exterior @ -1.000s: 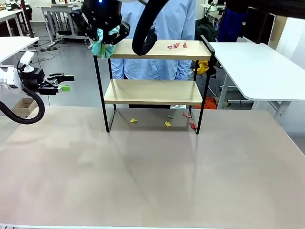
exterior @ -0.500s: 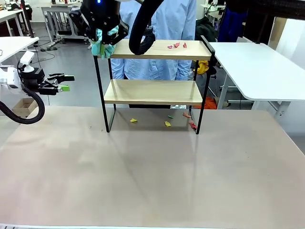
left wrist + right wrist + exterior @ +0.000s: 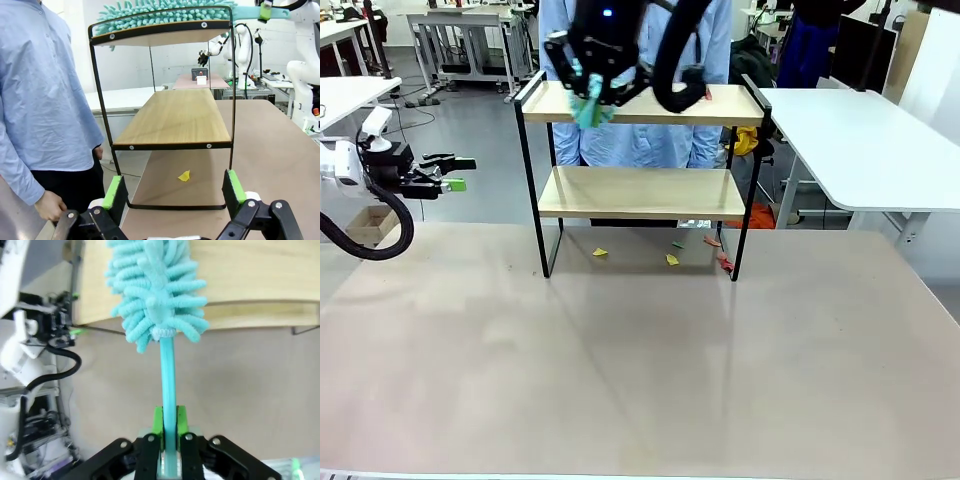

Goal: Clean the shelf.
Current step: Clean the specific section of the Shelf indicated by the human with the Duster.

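Note:
The shelf [image 3: 642, 193] stands at the table's far middle, its top board [image 3: 720, 108] carrying a few red scraps [image 3: 705, 95] at the right end. My right gripper [image 3: 594, 82] hangs over the top board's left half, shut on the handle of a teal fluffy duster [image 3: 587, 110] whose head rests on the board. The right wrist view shows the duster head [image 3: 155, 290] on the wood and the handle [image 3: 168, 370] pinched in the gripper [image 3: 169, 426]. My left gripper [image 3: 455, 172] hovers open, far left of the shelf [image 3: 175, 117], with nothing between its pads [image 3: 113, 192].
Small coloured scraps [image 3: 671, 259] lie on the table under the shelf, including a yellow one [image 3: 184, 175]. A person in a blue shirt [image 3: 650, 140] stands close behind the shelf. A white side table [image 3: 865, 140] is at the right. The near tabletop [image 3: 640, 370] is bare.
My right arm has swept the duster to the right, from the top board's left end toward its middle. The left arm has not moved.

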### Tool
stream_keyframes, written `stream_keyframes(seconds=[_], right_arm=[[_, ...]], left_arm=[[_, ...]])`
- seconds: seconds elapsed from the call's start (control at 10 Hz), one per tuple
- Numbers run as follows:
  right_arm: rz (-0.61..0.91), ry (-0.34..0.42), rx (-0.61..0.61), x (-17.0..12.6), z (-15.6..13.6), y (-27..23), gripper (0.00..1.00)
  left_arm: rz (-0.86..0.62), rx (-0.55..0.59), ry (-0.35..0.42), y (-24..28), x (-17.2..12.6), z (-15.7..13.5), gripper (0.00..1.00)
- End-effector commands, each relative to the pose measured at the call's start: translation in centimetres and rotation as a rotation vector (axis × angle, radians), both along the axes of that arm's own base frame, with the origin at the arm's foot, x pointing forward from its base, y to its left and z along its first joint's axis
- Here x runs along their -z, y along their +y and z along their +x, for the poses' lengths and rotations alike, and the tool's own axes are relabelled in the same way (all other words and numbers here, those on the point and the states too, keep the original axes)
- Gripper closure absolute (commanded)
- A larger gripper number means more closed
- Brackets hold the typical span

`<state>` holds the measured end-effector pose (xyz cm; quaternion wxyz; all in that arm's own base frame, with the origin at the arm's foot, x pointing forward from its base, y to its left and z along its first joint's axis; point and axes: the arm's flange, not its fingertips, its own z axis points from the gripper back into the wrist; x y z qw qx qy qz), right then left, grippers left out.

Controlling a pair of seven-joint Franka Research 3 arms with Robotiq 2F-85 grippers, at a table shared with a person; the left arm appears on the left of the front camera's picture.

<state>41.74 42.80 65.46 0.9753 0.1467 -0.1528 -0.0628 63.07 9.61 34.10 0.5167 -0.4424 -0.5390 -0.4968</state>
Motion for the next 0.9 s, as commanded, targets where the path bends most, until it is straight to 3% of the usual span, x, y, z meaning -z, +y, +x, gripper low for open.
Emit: stream_keyframes(seconds=[0.0,0.6,0.8], right_arm=[[0.033,0.03,0.017,1.5,-1.4,-5.6,0.87],[-0.003,0.098,0.143,1.6,-0.2,-18.0,0.87],[-0.05,0.086,0.168,0.5,-0.9,-20.7,0.87]], left_arm=[[0.006,0.0,-0.005,-0.1,-0.4,0.0,0.0],[0.006,0.0,-0.005,-0.1,-0.4,0.0,0.0],[0.006,0.0,-0.005,-0.1,-0.4,0.0,0.0]])
